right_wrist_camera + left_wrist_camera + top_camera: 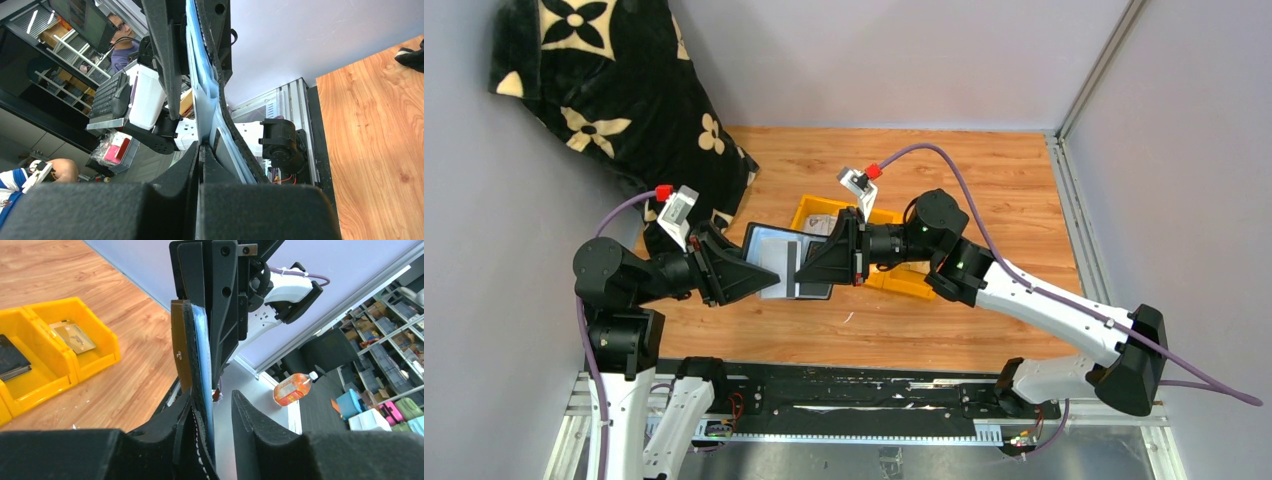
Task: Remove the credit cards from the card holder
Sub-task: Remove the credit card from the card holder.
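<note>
Smooth varnished wood table (984,170) under a glossy yellow plastic tray (30,385). Beside the tray, the card holder (200,370) is matt black stitched leather with smooth pale-blue lining.

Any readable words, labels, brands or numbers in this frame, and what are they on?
No text can be read anywhere.
Label on the orange bottle: too blurred to read.
Print on the tan card in the yellow tray: too small to read.
The blanket: flower pattern only, no words.
</note>
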